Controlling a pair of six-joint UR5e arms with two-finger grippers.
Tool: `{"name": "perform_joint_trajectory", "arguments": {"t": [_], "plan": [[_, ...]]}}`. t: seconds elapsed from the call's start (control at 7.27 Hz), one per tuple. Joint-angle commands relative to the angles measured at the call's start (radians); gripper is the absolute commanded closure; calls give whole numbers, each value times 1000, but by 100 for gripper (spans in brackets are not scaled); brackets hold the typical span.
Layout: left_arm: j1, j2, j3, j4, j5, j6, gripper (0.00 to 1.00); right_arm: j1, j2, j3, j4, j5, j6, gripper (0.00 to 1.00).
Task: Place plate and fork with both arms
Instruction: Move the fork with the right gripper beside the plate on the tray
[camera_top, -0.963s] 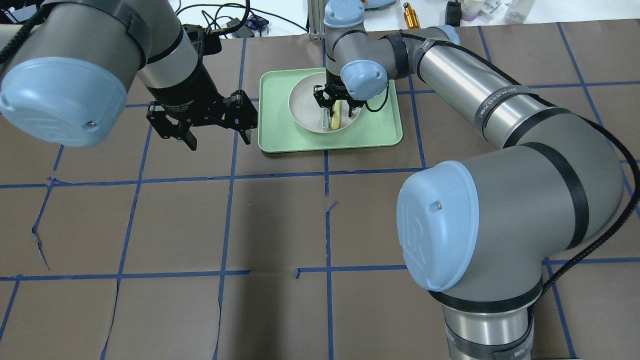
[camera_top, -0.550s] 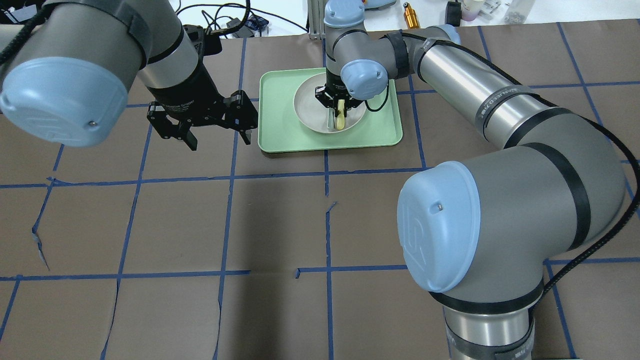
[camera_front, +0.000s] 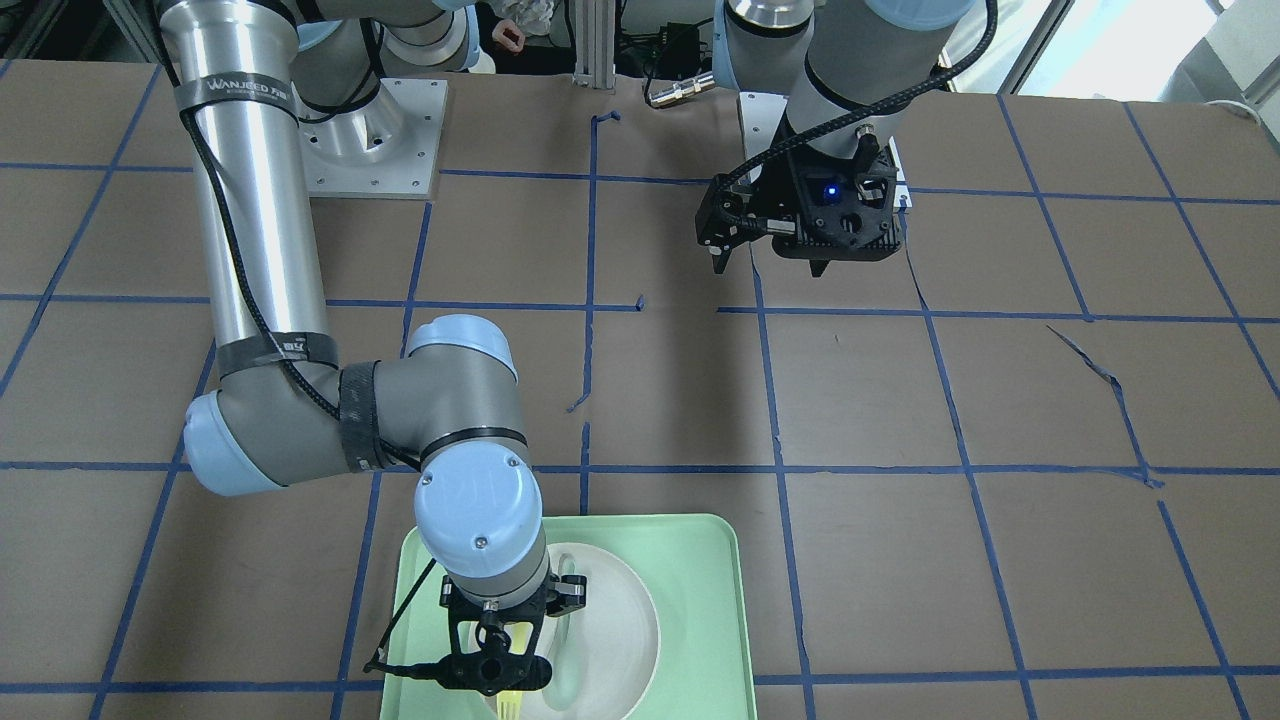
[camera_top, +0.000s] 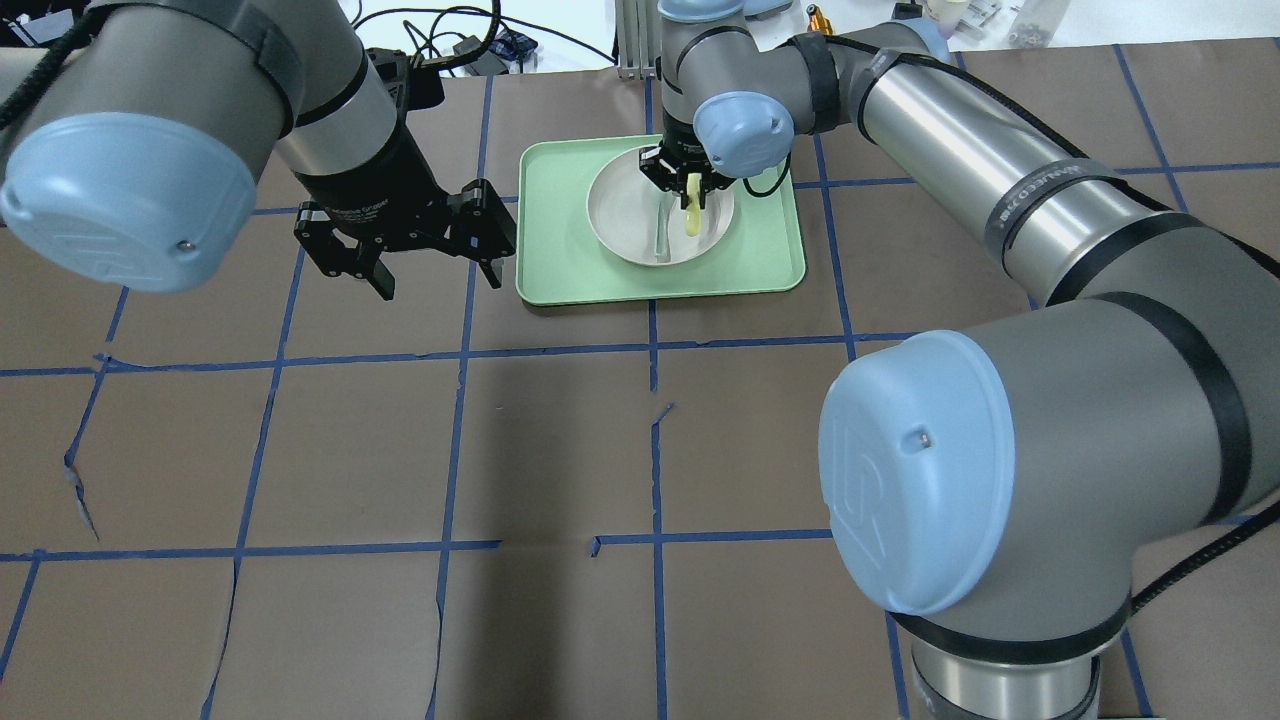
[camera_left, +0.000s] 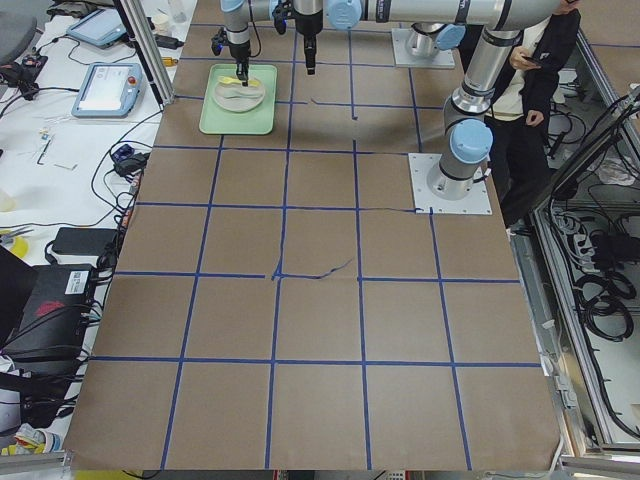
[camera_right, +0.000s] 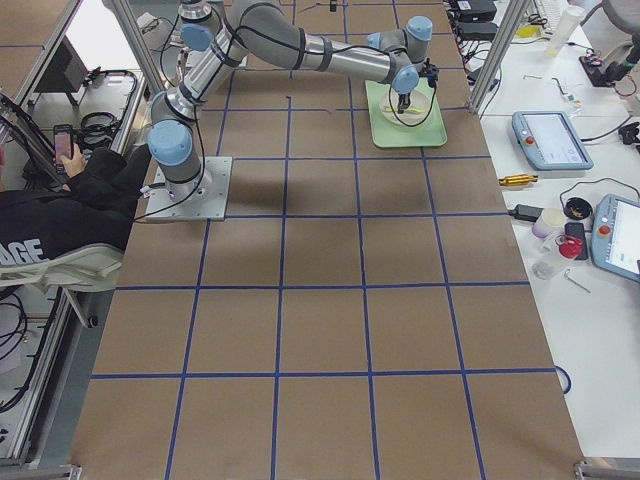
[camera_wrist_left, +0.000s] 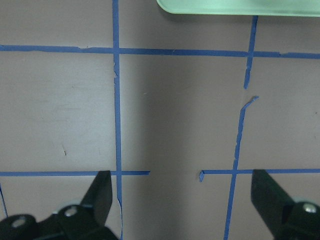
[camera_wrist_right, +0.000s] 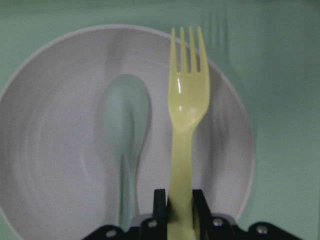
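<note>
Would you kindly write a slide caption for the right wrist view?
Right gripper holds the yellow fork above the plate, beside the spoon lying in it.

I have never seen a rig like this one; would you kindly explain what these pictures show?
The machine is a left arm and a right arm, both bolted to a brown table marked with blue tape. Fixed cameras look from behind the robot, from across the table and from each end. Two more cameras sit on the wrists and look past the fingers. On the table lies a green tray with an off-white plate on it, and a pale spoon rests in the plate. The right gripper is shut on the handle of a yellow fork and holds it over the plate. The left gripper hangs open and empty above the table beside the tray.
</note>
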Motion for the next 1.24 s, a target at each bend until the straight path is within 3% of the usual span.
{"name": "perform_joint_trajectory", "arguments": {"t": [0.0, 0.55, 0.69, 0.83, 0.96, 1.1], "plan": [[1, -4, -1, 0, -2, 0, 0, -80, -74, 103, 6, -9, -157, 99], [3, -4, 0, 2, -2, 2, 0, -93, -18, 143, -84, 22, -219, 93], [3, -2, 2, 2, 0, 3, 0, -94, -19, 152, -84, 20, -221, 80], [3, -1, 0, 0, 0, 3, 0, -94, -22, 155, -86, 19, -219, 21], [3, 3, 0, 0, 0, 3, 0, -96, -47, 157, -84, 5, -224, 0], [3, 3, 0, 0, 0, 3, 0, -108, -91, 166, -75, 2, -231, 0]]}}
